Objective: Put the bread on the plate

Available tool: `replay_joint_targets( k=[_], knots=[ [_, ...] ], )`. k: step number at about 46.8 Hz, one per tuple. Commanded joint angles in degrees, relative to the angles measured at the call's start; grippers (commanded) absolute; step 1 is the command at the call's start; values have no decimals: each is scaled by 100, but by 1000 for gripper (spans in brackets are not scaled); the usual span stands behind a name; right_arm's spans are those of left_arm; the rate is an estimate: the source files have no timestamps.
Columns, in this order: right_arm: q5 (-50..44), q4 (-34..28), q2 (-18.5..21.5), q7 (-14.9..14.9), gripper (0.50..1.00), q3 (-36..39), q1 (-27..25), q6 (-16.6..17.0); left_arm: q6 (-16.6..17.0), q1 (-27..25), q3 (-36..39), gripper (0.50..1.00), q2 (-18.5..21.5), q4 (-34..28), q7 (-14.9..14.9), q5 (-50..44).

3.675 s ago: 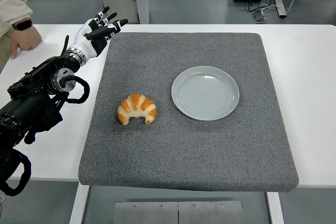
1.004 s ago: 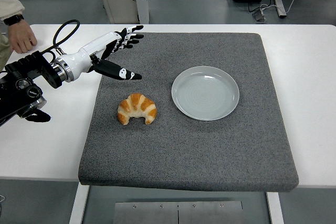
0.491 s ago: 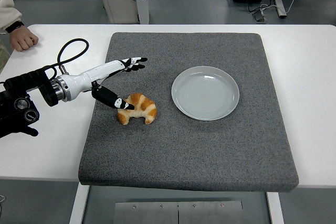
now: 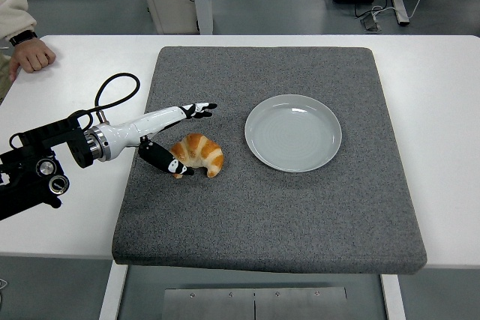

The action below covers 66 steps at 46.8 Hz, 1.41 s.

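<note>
A golden croissant (image 4: 198,154) lies on the grey mat (image 4: 270,207), left of a pale round plate (image 4: 293,133) that holds nothing. My left hand (image 4: 182,139) reaches in from the left and straddles the croissant's left end. Its thumb (image 4: 166,162) lies against the near left tip, and the other fingers (image 4: 196,111) stretch out straight behind the bread, apart from it. The hand is open, not closed on the bread. The right arm is out of view.
A person's hand and cream sleeve (image 4: 26,54) rest on the white table (image 4: 435,110) at the far left corner. A black cable loop (image 4: 116,91) arches over my left forearm. The mat covers most of the tabletop.
My left hand has swung from the mat's far left corner down and toward me to the croissant. The thumb now touches the bread's left tip. The croissant and plate have not moved.
</note>
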Motion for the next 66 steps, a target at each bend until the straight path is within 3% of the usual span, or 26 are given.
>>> replay_joint_targets(
  k=[1, 30, 57, 63, 66],
  knots=[
    [-2, 0, 0, -1, 1000, 0, 0, 0, 107, 0, 119, 969, -112, 182, -36, 0],
    [-2, 0, 0, -1, 1000, 0, 0, 0, 125, 35, 154, 969, -481, 842, -519, -35],
    [6, 0, 0, -1, 1000, 0, 0, 0, 353, 167, 172, 960, -552, 842, -537, 0],
    [6, 0, 0, -1, 1000, 0, 0, 0, 442, 193, 172, 922, -552, 851, -598, 96],
    [-2, -9, 0, -1, 1000, 0, 0, 0, 468, 202, 181, 862, -552, 851, -598, 246]
  ],
)
